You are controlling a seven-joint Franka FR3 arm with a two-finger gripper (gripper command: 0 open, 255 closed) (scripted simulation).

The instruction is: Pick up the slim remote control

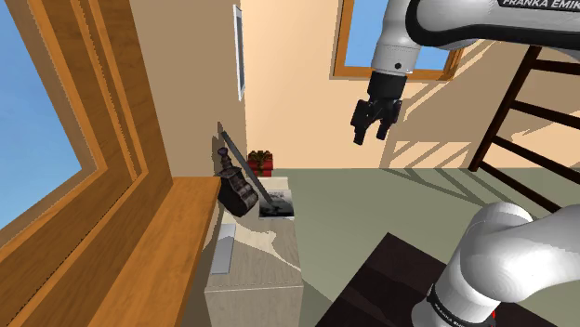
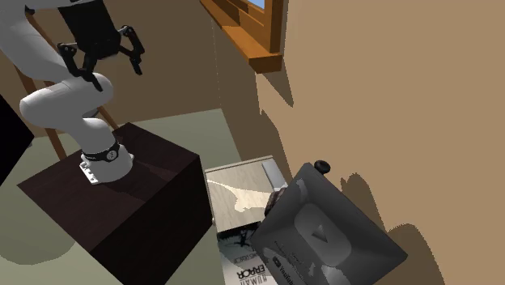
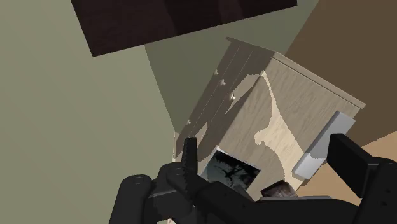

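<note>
Big wood-framed window (image 1: 56, 139) on the shoulder view's left, blue sky in the glass, wide wooden sill (image 1: 153, 260) below it at lower left. Tan wall (image 1: 191, 84) at centre, with a white-framed panel (image 1: 239, 51) near its corner. Second wood-framed window (image 1: 358, 42) at upper centre-right. Olive-green floor (image 1: 372, 195) across the middle. Pale wood cabinet (image 1: 256, 293) at lower centre beside the sill, a sunlit patch on its top and small knobs (image 3: 219, 73) on its front. Dark ladder-like frame (image 1: 503, 111) at the right edge.

arm (image 1: 507, 255): white, dark joints | fingers (image 1: 360, 133): black | lettering (image 1: 537, 4): FRANKA
</note>
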